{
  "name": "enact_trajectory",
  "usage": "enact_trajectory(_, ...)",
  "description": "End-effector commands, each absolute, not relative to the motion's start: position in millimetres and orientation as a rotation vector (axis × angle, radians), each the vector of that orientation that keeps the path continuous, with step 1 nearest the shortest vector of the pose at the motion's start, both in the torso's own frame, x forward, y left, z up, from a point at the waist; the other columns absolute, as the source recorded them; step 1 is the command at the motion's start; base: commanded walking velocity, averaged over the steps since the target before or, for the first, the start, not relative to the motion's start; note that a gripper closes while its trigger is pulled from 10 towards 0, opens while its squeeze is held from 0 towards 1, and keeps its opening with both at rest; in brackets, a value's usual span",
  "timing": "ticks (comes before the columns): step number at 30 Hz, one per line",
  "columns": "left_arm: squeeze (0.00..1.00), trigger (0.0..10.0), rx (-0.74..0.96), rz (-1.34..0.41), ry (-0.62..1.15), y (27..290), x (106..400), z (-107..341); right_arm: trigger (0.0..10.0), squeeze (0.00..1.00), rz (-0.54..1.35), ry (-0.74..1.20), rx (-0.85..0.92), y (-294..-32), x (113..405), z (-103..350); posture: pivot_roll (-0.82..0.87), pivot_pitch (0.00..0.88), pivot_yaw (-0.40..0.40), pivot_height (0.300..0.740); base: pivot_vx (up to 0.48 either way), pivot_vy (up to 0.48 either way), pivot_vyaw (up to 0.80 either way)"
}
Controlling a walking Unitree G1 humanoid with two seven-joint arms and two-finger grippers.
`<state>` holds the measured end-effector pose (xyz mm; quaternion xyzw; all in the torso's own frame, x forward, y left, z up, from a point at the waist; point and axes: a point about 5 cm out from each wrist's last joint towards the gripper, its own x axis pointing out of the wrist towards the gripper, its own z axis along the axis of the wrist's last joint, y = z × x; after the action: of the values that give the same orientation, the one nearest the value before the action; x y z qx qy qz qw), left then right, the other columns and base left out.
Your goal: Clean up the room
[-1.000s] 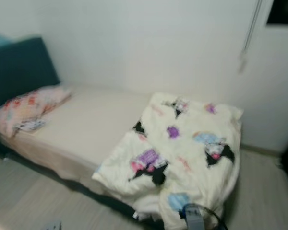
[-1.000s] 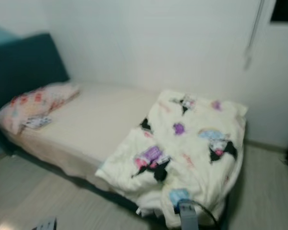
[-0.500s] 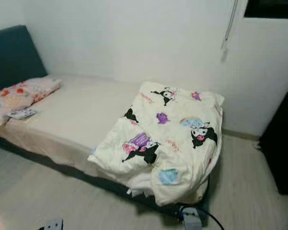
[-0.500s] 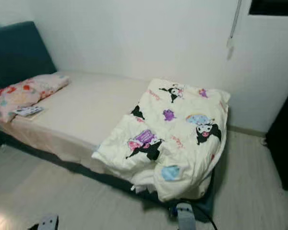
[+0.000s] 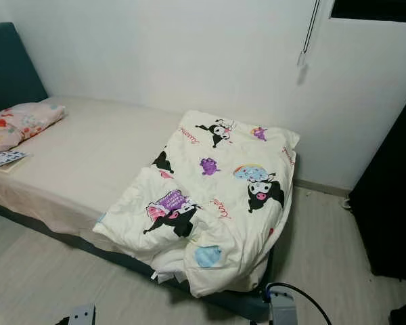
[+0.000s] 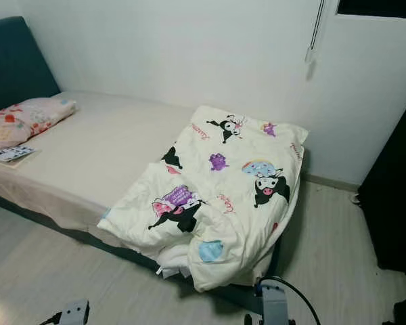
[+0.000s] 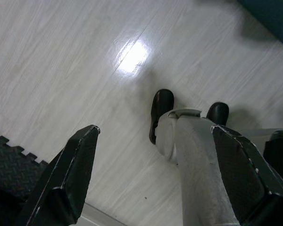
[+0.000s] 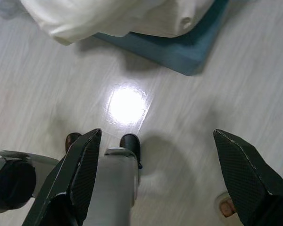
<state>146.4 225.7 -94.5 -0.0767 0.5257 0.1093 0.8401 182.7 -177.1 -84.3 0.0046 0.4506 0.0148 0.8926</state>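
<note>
A crumpled cream comforter (image 5: 210, 196) with cartoon prints lies bunched over the foot end of a bed and hangs off its near corner. The beige sheet (image 5: 88, 156) is bare toward the head end. There a pink patterned pillow (image 5: 20, 122) lies, with a small printed booklet (image 5: 3, 158) beside it. My left gripper (image 7: 154, 128) hangs open over the pale wood floor, nothing between its fingers. My right gripper (image 8: 156, 133) is also open and empty, low by the bed's blue base corner (image 8: 188, 52) and the comforter's hanging edge (image 8: 108, 19).
A dark teal headboard (image 5: 10, 64) stands at the far left. A tall black piece of furniture (image 5: 392, 203) stands at the right, past the foot of the bed. A blind cord (image 5: 310, 30) hangs on the white wall. Pale floor (image 5: 40, 277) runs along the bed's near side.
The whole picture has slid left and sharpened, so the camera has turned right. Bed, comforter and pillow keep their places relative to each other. Both arms still hang low.
</note>
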Motion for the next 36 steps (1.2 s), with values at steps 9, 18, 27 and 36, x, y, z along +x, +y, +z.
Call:
enact_trajectory(9, 0.00, 10.0, -0.142, 0.258, 1.108, 231.6, 145.4, -93.6, 10.0, 0.00, 0.013, 0.927, 0.005, -180.0, 181.0, -84.6, -0.05, 0.000, 0.025, 0.740, 0.000, -0.155, 0.00)
enact_trajectory(18, 0.00, 10.0, -0.143, 0.246, 1.106, 228.6, 147.4, -93.5, 10.0, 0.00, 0.055, 0.930, -0.018, -174.6, 179.1, -85.8, -0.06, 0.000, 0.028, 0.740, 0.000, 0.000, 0.00)
enact_trajectory(27, 0.00, 10.0, -0.148, 0.242, 1.101, 227.0, 148.8, -93.3, 10.0, 0.00, 0.020, 0.895, -0.049, -181.6, 183.4, -82.5, -0.06, 0.000, 0.029, 0.715, 0.000, 0.000, 0.00)
enact_trajectory(36, 0.00, 10.0, -0.161, 0.241, 1.088, 226.5, 151.1, -92.5, 10.0, 0.00, -0.026, 0.766, 0.029, -189.5, 206.2, -67.2, -0.07, 0.000, 0.033, 0.680, 0.000, 0.000, 0.00)
